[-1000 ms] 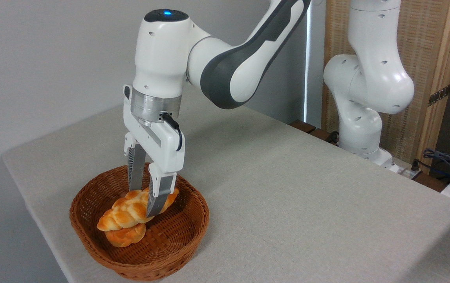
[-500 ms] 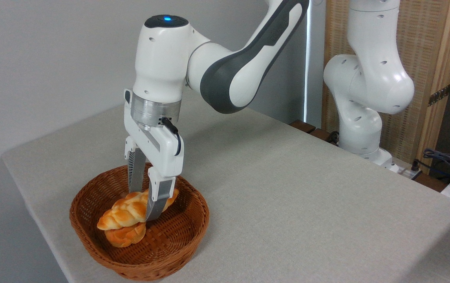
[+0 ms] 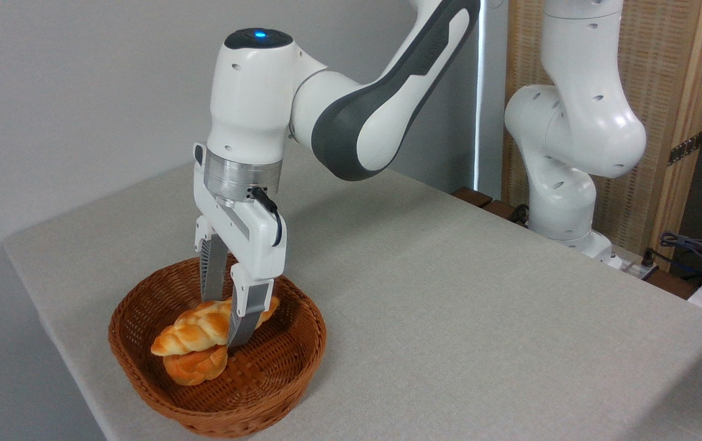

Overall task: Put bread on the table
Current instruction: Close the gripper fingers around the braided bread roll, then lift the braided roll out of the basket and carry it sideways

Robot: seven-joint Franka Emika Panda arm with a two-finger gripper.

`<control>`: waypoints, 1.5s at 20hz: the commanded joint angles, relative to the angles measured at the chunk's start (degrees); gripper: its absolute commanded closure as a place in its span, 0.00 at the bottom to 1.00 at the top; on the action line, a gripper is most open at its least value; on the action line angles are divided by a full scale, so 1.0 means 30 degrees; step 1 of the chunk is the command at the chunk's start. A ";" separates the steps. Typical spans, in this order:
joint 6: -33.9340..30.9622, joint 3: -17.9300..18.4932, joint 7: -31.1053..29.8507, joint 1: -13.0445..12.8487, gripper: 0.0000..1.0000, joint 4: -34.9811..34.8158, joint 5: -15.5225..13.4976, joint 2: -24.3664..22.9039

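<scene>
Jaws of the gripper point(image 3: 226, 323) stand on both sides of the bread point(image 3: 201, 326), wide apart and open around its right half, so the loaf is not yet clamped. Compared with one second ago, the gripper has gone a little lower into the basket point(image 3: 143, 373), and the bread lies almost as before, on the roll point(image 3: 195, 367) under it. Nothing is lifted yet.

From the left: the basket sits near the front left corner of the table point(image 3: 449, 294). Inside it, the bread lies across the middle, its left tip pointing toward the left rim and its right tip toward the far right rim. The small roll is directly below its left part, touching it. To the right, the large rest of the table cloth is bare, and the arm base stands at the far right edge.

My judgement: the grasp step is not finished, and closing the jaws on the bread comes next; the task is in an early stage. The grip would be off-centre, so the long left end may tilt down when it rises.

I can read no brand, label or writing anywhere; only a blue light shines on top of the arm's wrist.
</scene>
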 commanded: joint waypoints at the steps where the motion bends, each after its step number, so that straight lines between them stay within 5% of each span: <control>1: 0.0500 0.0213 0.0511 -0.0157 0.45 -0.0148 -0.0254 -0.0050; 15: 0.0471 0.0184 0.0452 -0.0157 0.53 -0.0089 -0.0459 -0.0138; 30: -0.1517 0.0271 0.0306 -0.0157 0.57 -0.0059 -0.4265 -0.1950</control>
